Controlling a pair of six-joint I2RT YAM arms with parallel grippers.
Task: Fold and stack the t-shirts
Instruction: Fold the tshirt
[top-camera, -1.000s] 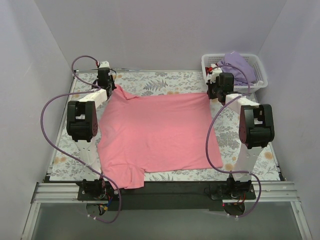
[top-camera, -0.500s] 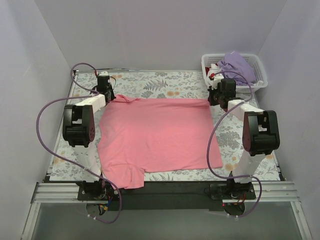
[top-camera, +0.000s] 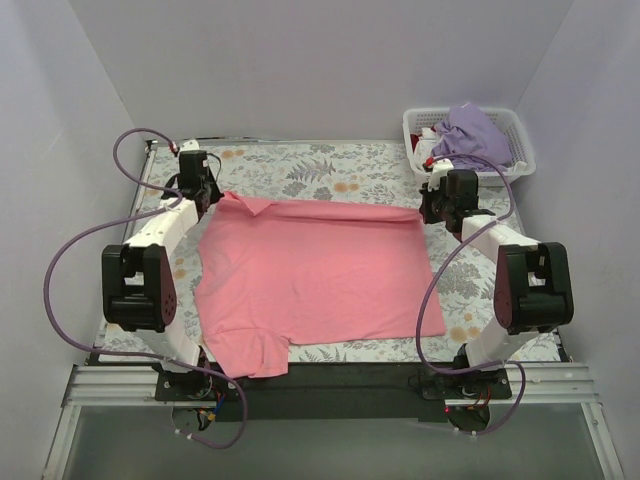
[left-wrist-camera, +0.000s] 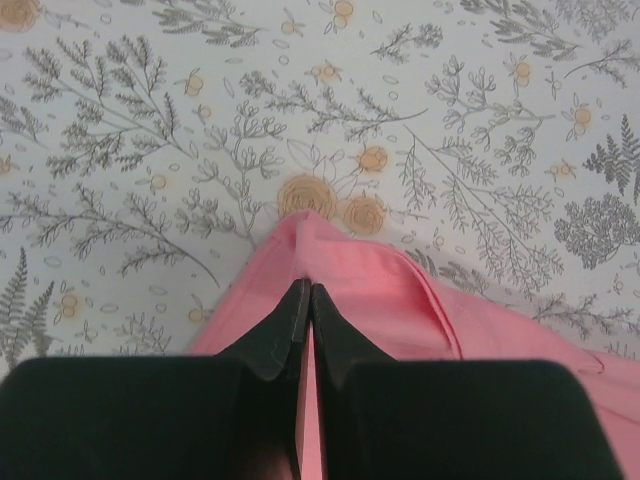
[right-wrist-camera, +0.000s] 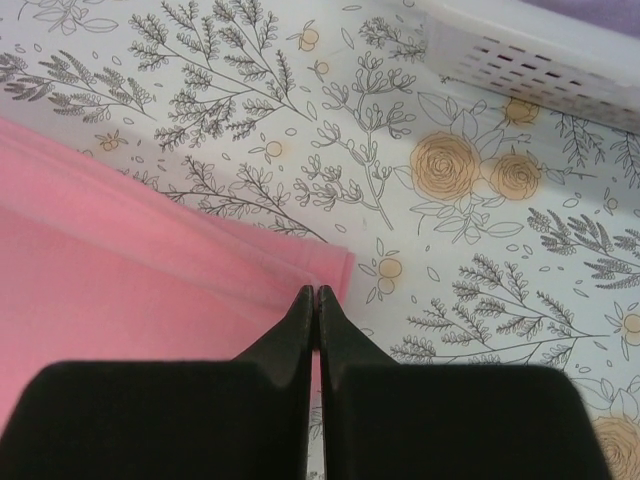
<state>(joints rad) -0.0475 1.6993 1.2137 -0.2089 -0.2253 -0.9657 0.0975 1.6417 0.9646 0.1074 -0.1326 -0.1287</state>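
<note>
Top external shows me the pink shirt (top-camera: 320, 280) spread on the tablecloth (top-camera: 330, 165). My left gripper (left-wrist-camera: 305, 292) and right gripper (right-wrist-camera: 315, 295) are each clamped tight on a far corner of it.

The top camera looks down from high up at 6 o'clock on the whole surface (top-camera: 330, 165), and the wrist cameras look from very near past the left pincer (left-wrist-camera: 306, 300) and right pincer (right-wrist-camera: 316, 305) at the 11 and 1 o'clock corners of the pink shirt (top-camera: 310, 270).
</note>
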